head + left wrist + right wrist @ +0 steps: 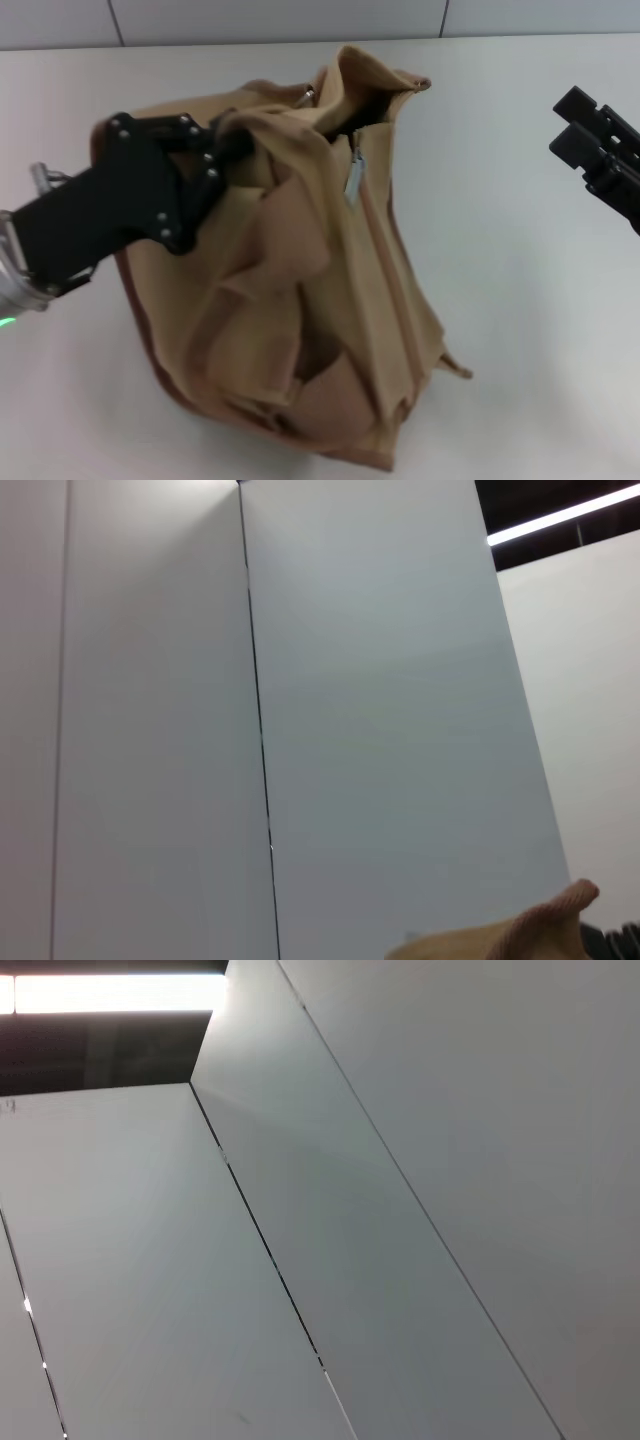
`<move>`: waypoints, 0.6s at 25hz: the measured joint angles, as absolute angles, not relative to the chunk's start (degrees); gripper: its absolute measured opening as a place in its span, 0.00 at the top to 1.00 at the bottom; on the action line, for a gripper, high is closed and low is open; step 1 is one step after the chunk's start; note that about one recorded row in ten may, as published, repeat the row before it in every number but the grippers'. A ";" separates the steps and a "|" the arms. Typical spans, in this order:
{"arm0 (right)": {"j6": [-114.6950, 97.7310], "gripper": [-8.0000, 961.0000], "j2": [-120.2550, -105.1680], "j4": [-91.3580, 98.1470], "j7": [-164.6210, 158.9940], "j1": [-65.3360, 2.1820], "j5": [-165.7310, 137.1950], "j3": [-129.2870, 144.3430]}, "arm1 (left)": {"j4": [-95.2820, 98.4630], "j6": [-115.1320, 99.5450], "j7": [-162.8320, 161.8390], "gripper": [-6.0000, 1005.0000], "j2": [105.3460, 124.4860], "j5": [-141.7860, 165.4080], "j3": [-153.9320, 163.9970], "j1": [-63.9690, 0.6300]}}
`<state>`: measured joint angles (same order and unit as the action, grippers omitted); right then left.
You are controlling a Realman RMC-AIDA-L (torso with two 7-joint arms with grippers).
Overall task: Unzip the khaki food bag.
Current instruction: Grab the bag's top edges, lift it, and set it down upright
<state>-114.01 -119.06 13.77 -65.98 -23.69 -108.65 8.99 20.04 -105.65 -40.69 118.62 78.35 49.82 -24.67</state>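
The left claw point(232, 140) reaches in from the left edge of the head view, its black body angled up toward the far left corner of the khaki food bag point(300, 290). Its fingertips are closed on a fold of the bag's tan canvas near the top edge, and the cloth bunches up around them. In the left wrist view only a scrap of that tan fabric point(520, 935) shows against pale wall panels.

The bag lies slumped and crumpled in the middle of the white surface point(520, 300), its top facing the camera. The zipper point(385, 270) runs from the far end toward the near end, and its silver metal pull point(354, 180) hangs near the far end, where the bag mouth gapes a little. Two webbing handles point(265, 290) lie flopped over the canvas, and darker brown piping edges the lower left rim.

The right claw point(585, 140) hangs above the surface at the right edge, well apart from the bag, gripping nothing; whether its fingers are spread or together I cannot tell.
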 joint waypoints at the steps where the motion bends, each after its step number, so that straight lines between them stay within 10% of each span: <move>1: -113.96 0.15 -119.07 13.59 -66.25 -23.76 -108.65 9.00 | 18.59 -104.21 -39.34 0.94 118.66 78.30 50.76 -25.09; 15: -116.35 0.15 -115.85 16.74 -81.60 -23.69 -109.08 9.89 | 8.53 -99.94 -29.74 0.94 119.16 75.23 50.01 -26.01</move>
<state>-116.35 -115.85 16.74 -81.61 -23.69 -109.08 9.89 8.53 -99.94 -29.74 119.16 75.23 50.01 -26.01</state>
